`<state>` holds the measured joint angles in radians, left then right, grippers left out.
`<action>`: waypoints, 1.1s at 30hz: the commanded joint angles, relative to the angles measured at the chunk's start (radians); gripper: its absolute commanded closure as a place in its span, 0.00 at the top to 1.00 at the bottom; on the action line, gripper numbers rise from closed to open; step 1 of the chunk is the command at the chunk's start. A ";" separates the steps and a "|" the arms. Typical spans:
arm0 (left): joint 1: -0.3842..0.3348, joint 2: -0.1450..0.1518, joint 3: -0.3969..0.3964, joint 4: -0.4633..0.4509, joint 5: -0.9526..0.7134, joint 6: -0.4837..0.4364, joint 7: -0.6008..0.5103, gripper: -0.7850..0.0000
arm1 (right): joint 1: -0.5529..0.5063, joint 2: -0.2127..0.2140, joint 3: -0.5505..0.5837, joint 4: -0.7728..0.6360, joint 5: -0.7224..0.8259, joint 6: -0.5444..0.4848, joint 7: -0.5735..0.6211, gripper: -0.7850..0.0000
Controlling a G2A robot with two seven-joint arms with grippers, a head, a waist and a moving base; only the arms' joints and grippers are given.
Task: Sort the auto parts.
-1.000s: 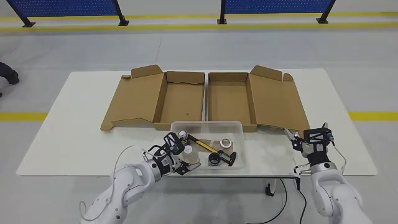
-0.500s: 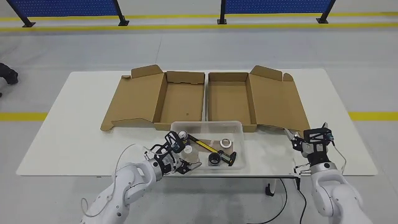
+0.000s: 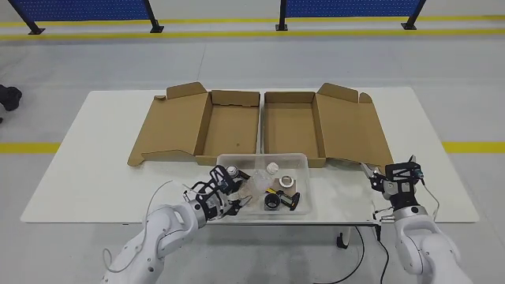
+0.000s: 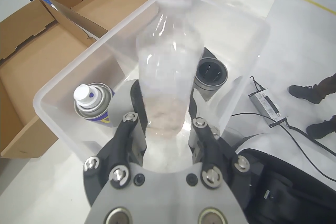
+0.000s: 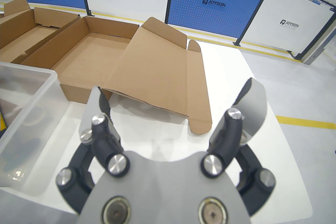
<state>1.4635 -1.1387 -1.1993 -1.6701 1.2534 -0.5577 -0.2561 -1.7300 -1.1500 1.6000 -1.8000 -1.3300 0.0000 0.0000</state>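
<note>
The clear bottle [image 4: 168,51], white cap farthest out, has its base set in the left end effector [image 4: 164,96]. Whether it is clamped cannot be told. Both are inside the clear bin [image 4: 90,47]. A spray can [image 4: 90,101] stands just beside that end effector on one side, and a metal sleeve [image 4: 211,75] lies slightly ahead on the other. The right end effector [image 5: 174,89] is spread wide and empty above the bench [image 5: 231,70], with a cardboard box flap [image 5: 157,72] just ahead.

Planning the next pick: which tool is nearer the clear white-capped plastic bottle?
Left. The left tool grips the bottle by its base; the right tool is beyond the clear plastic bin.
</note>
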 commanded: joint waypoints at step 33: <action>-0.218 -0.043 0.152 -0.001 -0.015 0.147 -0.117 1.00 | 0.000 0.000 0.000 0.000 0.000 0.000 0.000 1.00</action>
<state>1.2452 -1.1819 -1.0471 -1.6710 1.2384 -0.4106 -0.3732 -1.7300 -1.1500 1.6000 -1.8000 -1.3300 0.0000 0.0000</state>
